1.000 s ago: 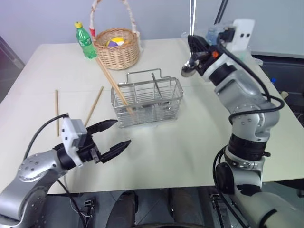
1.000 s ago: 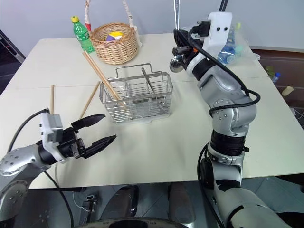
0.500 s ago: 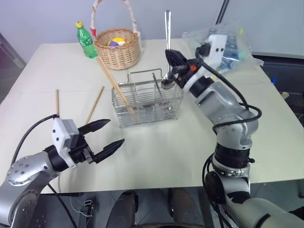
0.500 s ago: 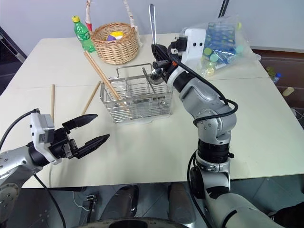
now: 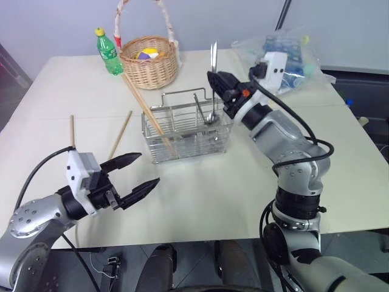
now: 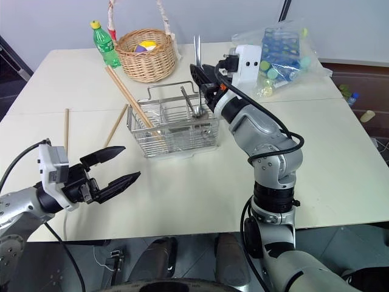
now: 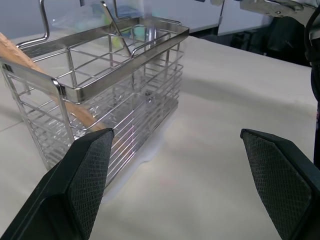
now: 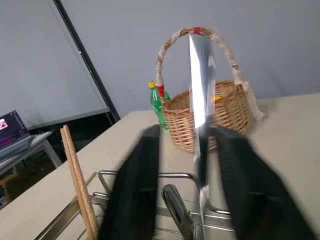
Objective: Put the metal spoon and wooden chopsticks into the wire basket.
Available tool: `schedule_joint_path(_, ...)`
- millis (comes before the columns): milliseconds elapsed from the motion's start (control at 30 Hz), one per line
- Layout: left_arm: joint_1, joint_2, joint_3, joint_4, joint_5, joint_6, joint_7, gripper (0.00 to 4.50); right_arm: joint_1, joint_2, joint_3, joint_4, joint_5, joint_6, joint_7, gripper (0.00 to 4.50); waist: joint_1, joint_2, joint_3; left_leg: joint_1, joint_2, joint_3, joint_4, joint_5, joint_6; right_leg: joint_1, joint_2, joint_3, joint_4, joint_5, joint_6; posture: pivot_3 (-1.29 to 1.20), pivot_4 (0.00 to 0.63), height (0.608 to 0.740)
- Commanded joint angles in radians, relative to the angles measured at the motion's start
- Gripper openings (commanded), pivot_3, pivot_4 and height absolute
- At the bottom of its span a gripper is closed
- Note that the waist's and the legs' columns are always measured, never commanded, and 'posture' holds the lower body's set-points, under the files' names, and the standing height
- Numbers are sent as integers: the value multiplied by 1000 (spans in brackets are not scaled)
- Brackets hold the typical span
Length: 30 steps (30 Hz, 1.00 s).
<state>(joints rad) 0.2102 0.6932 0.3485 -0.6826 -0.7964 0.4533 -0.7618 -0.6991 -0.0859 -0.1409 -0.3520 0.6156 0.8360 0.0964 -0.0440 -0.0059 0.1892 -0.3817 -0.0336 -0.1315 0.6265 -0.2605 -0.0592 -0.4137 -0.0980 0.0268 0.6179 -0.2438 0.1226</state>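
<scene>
Spoon (image 5: 213, 55) standing near upright at right end of basket (image 5: 182, 145), bowl down inside, handle poking up past the rim. Right gripper (image 5: 217, 82) just over that end, fingers spread either side of the handle with a gap each side; reads as let go, not pinching. Left gripper (image 5: 149, 168) hovering well above near-left table (image 5: 213, 194), fingers wide apart, nothing in them.

Chopsticks: some leaning in basket's left end (image 5: 148, 112), tips sticking out toward the wicker basket (image 5: 149, 64). Two more lying flat on table left of basket, one near it (image 5: 121, 134), one further out (image 5: 72, 143), well apart from each other.

Handling, judged:
- Spoon: light, stiff, polished, so slick; narrow handle. Not settled yet, but probably no regrasp needed.
- Loose sticks: very light, rigid, thin, likely to roll or pivot if nudged. Wood grippier than steel. Best pinched across the width near mid-length, fingertips down at table level. One at a time; left gripper closer.
</scene>
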Motion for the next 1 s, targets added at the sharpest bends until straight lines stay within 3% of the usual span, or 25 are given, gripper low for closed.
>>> schedule_joint_path(33, -9, -1, 13, -7, -8, -14, -3, 4263, -10, -1, -3, -48, 16, -12, -7, 3658, 0, 0, 0, 0, 0, 0, 0, 0, 0, 0, 0, 0, 0, 0, 0, 0, 150, 740)
schedule_joint_path(100, -8, -1, 13, -6, -9, -15, -6, 4263, -11, -6, -2, -46, 12, -13, -8, 4464, 0, 0, 0, 0, 0, 0, 0, 0, 0, 0, 0, 0, 0, 0, 0, 0, 150, 740)
schedule_joint_path(300, 6, 5, 16, -6, -16, -8, -19, 4263, -17, -50, -4, -40, 7, -15, 17, 4464, 1, 0, 0, 0, 0, 0, 0, 0, 0, 0, 0, 0, 0, 0, 0, 0, 150, 740)
schedule_joint_path(533, 91, 0, 35, -7, -11, -10, -39, 4263, -10, -217, -66, -63, 55, 38, 101, 4464, 1, 0, 0, -1, 0, 0, 0, 0, 0, 0, 0, 0, -1, 0, 0, 0, 150, 740)
schedule_joint_path(867, 230, -50, 36, 157, 103, -92, -83, 4263, 252, -539, -165, -145, 129, 58, 348, 4464, 9, -1, 0, -4, 0, 0, 2, 0, 0, 0, 0, 0, -4, -1, -1, 0, 150, 740)
schedule_joint_path(1000, 179, -105, 8, 251, 174, -134, -31, 4263, 407, -574, -192, -176, 98, -40, 420, 4464, 16, -1, 0, -4, 0, 0, 2, 0, 1, 0, 0, 0, -5, -1, -1, 0, 150, 740)
